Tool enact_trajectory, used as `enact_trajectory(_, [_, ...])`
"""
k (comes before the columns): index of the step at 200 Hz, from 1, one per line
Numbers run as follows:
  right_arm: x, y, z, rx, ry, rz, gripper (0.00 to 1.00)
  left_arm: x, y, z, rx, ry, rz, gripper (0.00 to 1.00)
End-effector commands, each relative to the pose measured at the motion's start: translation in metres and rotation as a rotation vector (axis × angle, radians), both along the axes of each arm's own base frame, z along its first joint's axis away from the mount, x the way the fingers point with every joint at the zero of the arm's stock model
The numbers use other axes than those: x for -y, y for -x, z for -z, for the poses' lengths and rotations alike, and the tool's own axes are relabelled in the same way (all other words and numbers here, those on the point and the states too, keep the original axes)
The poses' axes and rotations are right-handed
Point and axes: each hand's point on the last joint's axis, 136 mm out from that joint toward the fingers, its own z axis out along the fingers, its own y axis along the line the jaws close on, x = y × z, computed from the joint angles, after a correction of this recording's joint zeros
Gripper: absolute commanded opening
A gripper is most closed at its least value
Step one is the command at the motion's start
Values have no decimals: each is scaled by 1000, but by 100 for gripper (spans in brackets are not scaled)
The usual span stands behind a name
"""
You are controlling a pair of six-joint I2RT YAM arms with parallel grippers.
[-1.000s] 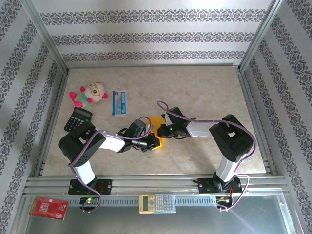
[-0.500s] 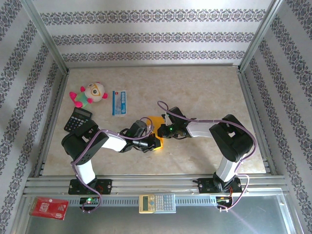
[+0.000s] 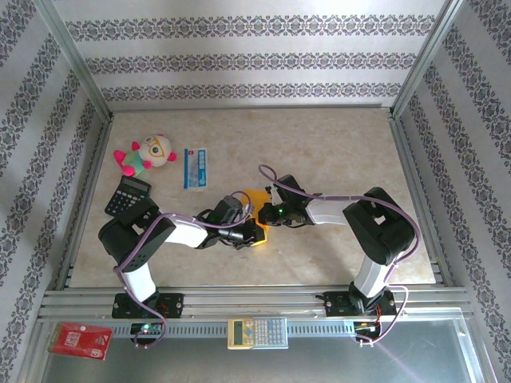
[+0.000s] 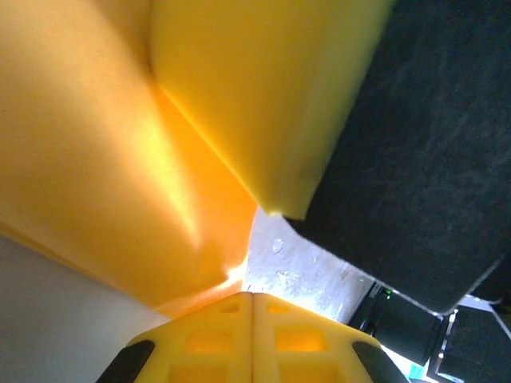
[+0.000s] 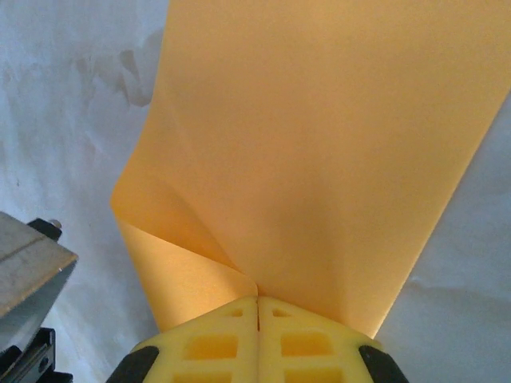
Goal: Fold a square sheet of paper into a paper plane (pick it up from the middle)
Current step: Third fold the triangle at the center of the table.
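The square sheet of paper [image 3: 255, 196] is orange-yellow and lies partly lifted at the table's middle, between the two arms. My right gripper [image 3: 266, 214] comes in from the right. In the right wrist view it [image 5: 257, 300] is shut on the paper [image 5: 319, 144], whose near edge curls into a fold at the fingertips. My left gripper [image 3: 253, 232] reaches in from the left, just in front of the right one. Its yellow fingers [image 4: 200, 343] are pressed together, and a crease of the paper [image 4: 96, 159] runs into their tips. The right gripper's black body [image 4: 415, 159] stands close ahead.
A plush toy [image 3: 148, 153], a blue-and-white packet [image 3: 196, 167] and a black calculator [image 3: 128, 195] lie at the back left of the table. Off the table's front, on the metal rail, lie a beige calculator [image 3: 257, 332] and a red packet [image 3: 80, 341].
The left arm's elbow has shifted slightly to the right. Both grippers stay shut at the paper in the middle.
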Motion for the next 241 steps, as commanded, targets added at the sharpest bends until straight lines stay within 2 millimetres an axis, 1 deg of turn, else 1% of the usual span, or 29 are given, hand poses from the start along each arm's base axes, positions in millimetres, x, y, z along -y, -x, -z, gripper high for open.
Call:
enact_trajectory(1, [25,13,32,-78,108,44,4,6,5,-1,1,5,27,8])
enact_trajectory(40, [26,13,32,-78,109,46,3,-3,13,22,-62,-77,33,8])
enact_trajectory(57, [26,14,33,-82,109,46,3,-6,15,27,-77,-99,30,8])
enact_trajectory(114, [27,14,34,-82,112,46,3,-8,13,13,-17,-169,79,13])
enact_trajectory(145, [27,14,35,-84,112,46,3,1,10,6,0,-106,77,13])
enact_trajectory(170, [27,15,35,-86,112,46,3,4,12,9,-10,-124,94,11])
enact_trajectory(209, [29,15,36,-87,114,49,3,-2,18,27,-39,-195,105,10])
enact_trajectory(222, [29,16,36,-89,115,50,3,-2,17,25,-33,-196,106,10])
enact_trajectory(241, [30,17,38,-93,115,52,3,-1,14,16,-2,-186,111,11])
